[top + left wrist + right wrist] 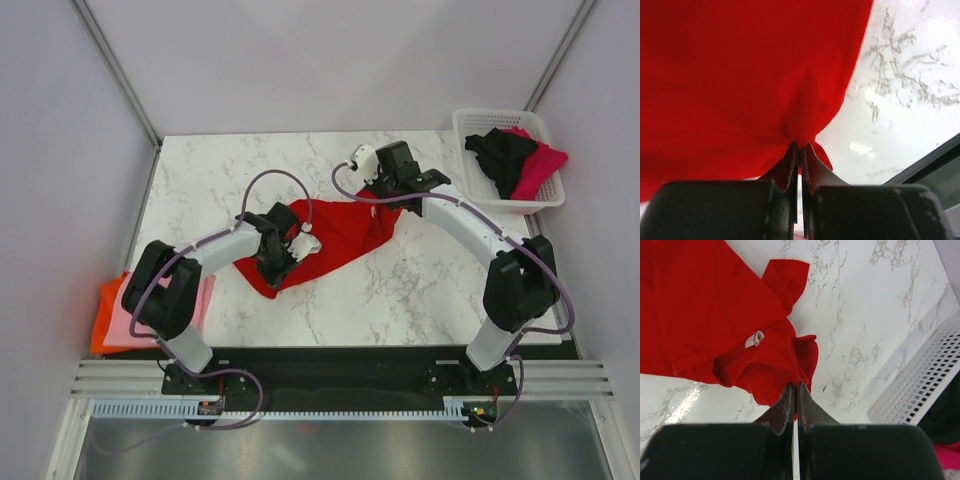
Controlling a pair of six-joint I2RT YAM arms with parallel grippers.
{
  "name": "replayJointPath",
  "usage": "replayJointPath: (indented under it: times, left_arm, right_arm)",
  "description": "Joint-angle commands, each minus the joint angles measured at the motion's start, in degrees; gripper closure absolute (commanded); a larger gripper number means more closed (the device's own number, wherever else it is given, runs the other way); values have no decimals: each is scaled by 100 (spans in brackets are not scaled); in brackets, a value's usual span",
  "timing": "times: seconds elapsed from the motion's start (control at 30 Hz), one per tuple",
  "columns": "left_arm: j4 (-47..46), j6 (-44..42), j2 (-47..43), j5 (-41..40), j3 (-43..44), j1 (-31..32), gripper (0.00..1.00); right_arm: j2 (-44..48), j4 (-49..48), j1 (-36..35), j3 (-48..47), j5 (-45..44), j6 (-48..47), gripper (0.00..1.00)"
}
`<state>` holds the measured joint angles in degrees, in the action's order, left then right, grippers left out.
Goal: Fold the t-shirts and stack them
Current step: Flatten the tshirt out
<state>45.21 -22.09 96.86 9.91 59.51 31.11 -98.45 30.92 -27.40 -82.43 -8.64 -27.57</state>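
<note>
Left arm [215, 245] and right arm [465, 225]: white link shells, bulky black joint housings. Purple cable [272, 173] loops along each. Black base plates [185, 378]. Left gripper [799, 150], right gripper [795, 387]: dark, scuffed fingers [786, 172] tapering to thin tips, on black blocks.

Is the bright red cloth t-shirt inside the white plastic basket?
No, the bright red cloth t-shirt is over the marble table; the white plastic basket holds only black cloth and magenta cloth.
</note>
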Motion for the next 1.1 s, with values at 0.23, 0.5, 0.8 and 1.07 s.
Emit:
replayJointPath:
  times: [0.23, 0.5, 0.8, 1.07]
  left_arm:
    - [234, -1614, -2741, -974, 1221, -193, 98]
    - [-458, -2247, -4217, -1395, 1275, -202, 98]
    - [-1954, -2274, -1323, -1167, 1773, -1397, 98]
    - [-1744, -1291, 898, -2135, 4184, -1459, 39]
  right_arm:
    - [2048, 283, 420, -247, 1169, 525, 100]
    - [3315, 417, 420, -256, 1085, 771, 100]
    - [1253, -244, 735, -184, 478, 973, 100]
    - [-1247, 347, 1316, -2832, 355, 1826, 53]
